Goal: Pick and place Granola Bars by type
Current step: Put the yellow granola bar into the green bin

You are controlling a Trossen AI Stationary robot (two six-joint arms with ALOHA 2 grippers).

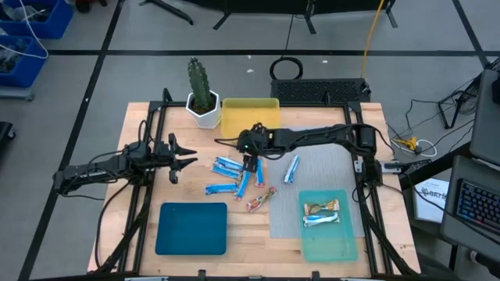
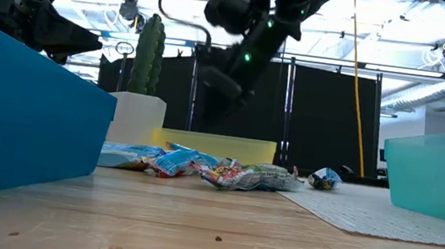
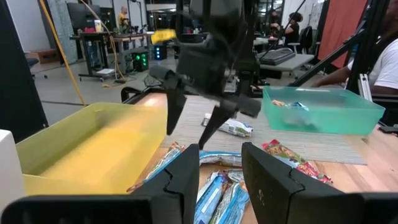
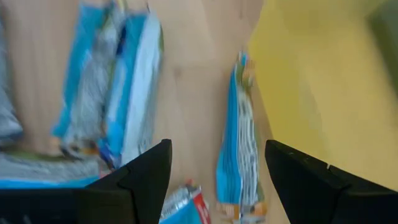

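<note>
Wooden table [image 1: 137,195]: right end effector [image 1: 250,161], spread empty over blue bars [image 4: 239,149] by the wrist view.

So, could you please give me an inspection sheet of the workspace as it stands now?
Surface: wooden table with a grey mat.
Job's things: blue-and-white bars loose mid-table, one reddish bar; two bars in the light teal tray; yellow tray and dark teal tray hold none.
Clutter: potted cactus.
Grippers: right gripper open above the loose bars; left gripper open, waiting on the left.
Cables: yellow cable behind the table.
Surroundings: people at desks.
</note>
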